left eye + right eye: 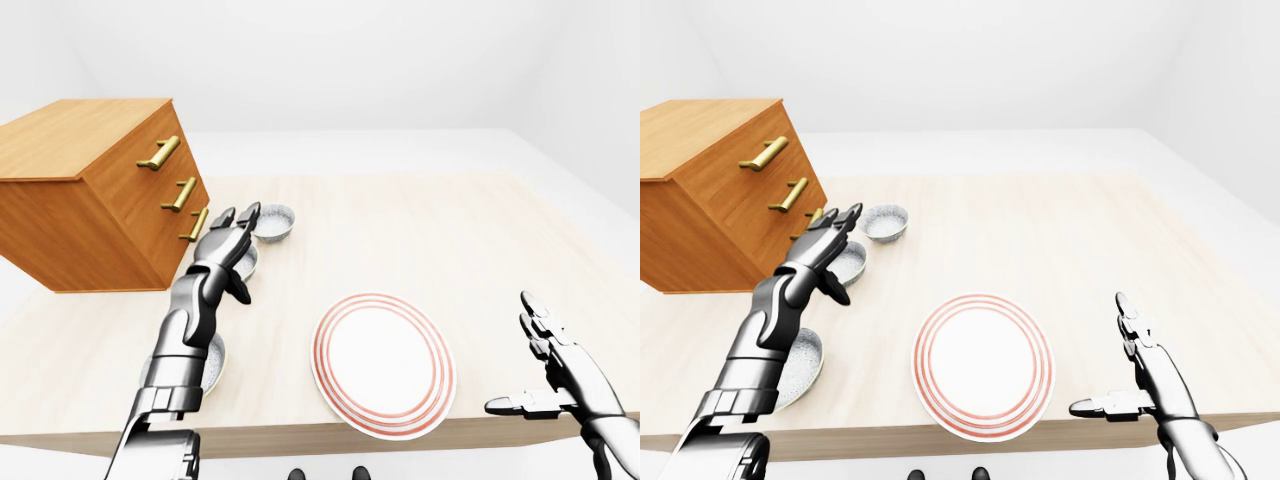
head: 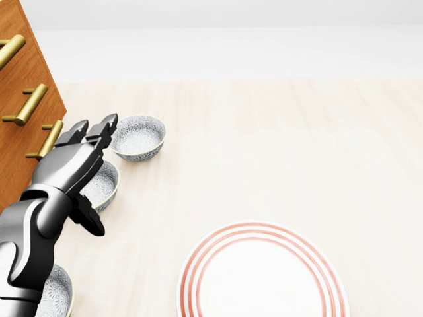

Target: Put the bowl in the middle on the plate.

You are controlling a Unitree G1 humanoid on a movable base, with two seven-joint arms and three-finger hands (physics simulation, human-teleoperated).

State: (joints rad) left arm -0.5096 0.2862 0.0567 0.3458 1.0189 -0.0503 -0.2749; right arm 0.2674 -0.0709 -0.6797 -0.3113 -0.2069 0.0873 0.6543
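Speckled grey, the middle bowl (image 2: pixel 104 187) of three sits at the head view's left, half hidden under the left hand (image 2: pixel 69 162), whose spread fingers hold nothing. The red-ringed plate (image 2: pixel 254 228) lies well apart at bottom centre; the right hand (image 1: pixel 1145 375) hangs open and empty.

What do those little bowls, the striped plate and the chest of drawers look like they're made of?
Bowls: likely glazed ceramic, with a fine grey speckled pattern. Plate: probably smooth white ceramic, with red rings. Chest: wood, with visible grain; handles look like brass, gold-toned.
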